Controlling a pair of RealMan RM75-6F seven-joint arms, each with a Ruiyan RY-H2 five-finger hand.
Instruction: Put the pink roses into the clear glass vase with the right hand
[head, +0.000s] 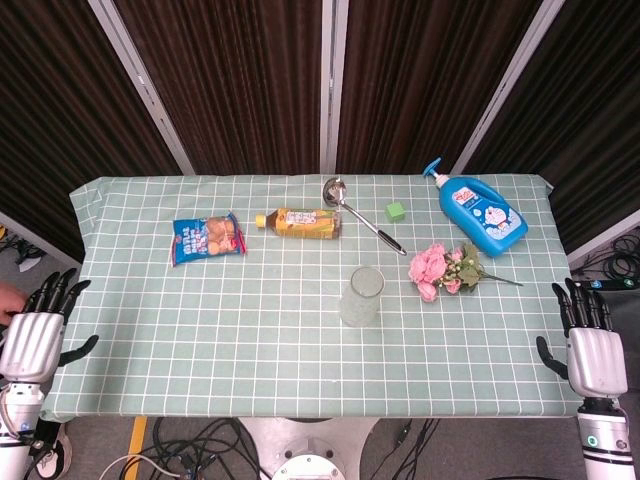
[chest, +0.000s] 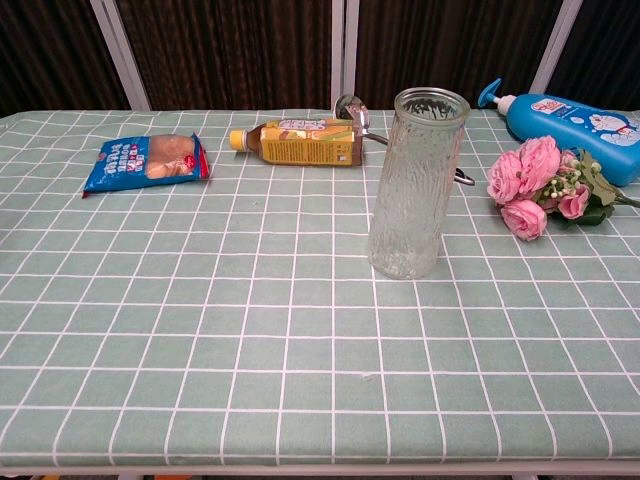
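**Roses still flat on the desk, vase waiting empty**

On the right half of the desk (head: 200, 330): pink roses (head: 432, 268) lying on their side, blooms toward the middle, thin stem trailing off toward the right edge. Just left of them and a little nearer, the clear glass vase (head: 361, 296), upright and empty, apart from the flowers. Behind the roses, a blue pump bottle (head: 483, 213) lying flat, near the leaves but seemingly not touching.

Right robot hand (head: 590, 345) poised off the right edge of the desk, fingers spread and pointing forward, holding nothing. Left robot hand (head: 38, 330) likewise off the left edge, released, fingers apart.

Likely handling: light bunch, soft petals easily crushed, stem thin and probably springy, so prone to swing once lifted. Best taken low on the stem, below the leaves, clear of the blooms, then turned stem-down over the vase mouth. Vase tall, narrow and ribbed, likely quick to tip if nudged at the rim; glass, so fragile and slick.

Elsewhere along the far side: a blue snack packet (head: 206, 239), a yellow drink bottle (head: 300, 224) on its side, a metal ladle (head: 362, 214) and a small green cube (head: 397, 210), all but the ladle's handle end well clear of the route.
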